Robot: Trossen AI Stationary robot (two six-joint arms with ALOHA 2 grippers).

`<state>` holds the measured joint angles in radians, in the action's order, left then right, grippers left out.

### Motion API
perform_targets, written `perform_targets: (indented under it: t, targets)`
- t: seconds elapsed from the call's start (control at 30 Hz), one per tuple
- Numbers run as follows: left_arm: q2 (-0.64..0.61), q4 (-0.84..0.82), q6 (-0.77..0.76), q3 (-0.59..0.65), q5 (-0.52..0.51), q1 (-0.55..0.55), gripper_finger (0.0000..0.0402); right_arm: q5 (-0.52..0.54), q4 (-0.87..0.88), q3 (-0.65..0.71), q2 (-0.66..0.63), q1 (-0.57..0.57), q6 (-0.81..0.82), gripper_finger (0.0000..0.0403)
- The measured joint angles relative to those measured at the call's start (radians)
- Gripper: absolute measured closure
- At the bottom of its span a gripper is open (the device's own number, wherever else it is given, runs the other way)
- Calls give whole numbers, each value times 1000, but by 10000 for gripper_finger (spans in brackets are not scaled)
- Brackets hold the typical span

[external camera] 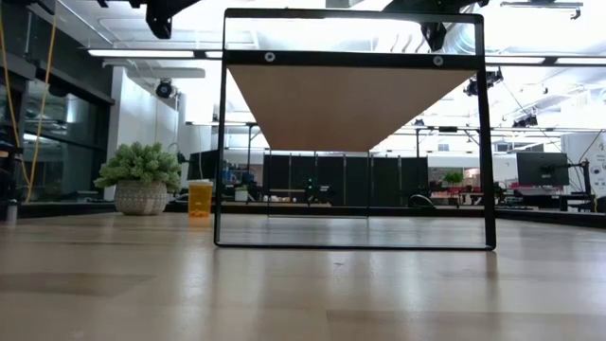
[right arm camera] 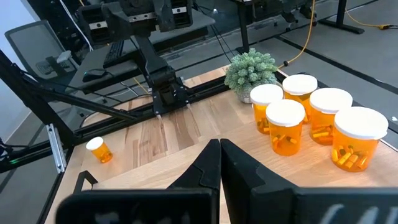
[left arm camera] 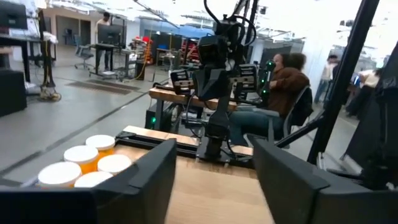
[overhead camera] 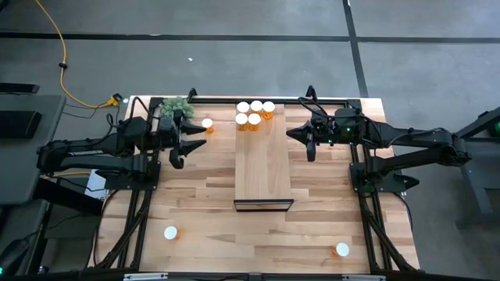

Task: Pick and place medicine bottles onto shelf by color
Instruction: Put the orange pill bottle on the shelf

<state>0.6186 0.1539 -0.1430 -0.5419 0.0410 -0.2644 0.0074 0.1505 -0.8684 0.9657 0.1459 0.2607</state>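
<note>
five medicine bottles (overhead camera: 255, 114) stand on the shelf (overhead camera: 263, 168) far end. left gripper (overhead camera: 176, 146) fingers are apart, right gripper (overhead camera: 308, 141) fingers together, both empty.

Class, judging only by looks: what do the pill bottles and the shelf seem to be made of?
Pill bottles: probably translucent orange plastic, since pills show through the walls; caps look matte white plastic. Shelf: seemingly pale plain wood with faint grain, on a dark, likely metal frame.
</note>
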Motion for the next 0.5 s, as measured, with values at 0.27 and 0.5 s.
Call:
perform_targets:
  t: [0.27, 0.5]
  targets:
    - [-5, -10, 10, 0, -2, 0, 387, 0, 2, 0, 0, 0, 0, 403]
    - [-5, -9, -1, 0, -16, 0, 398, 0, 2, 0, 0, 0, -38, 403]
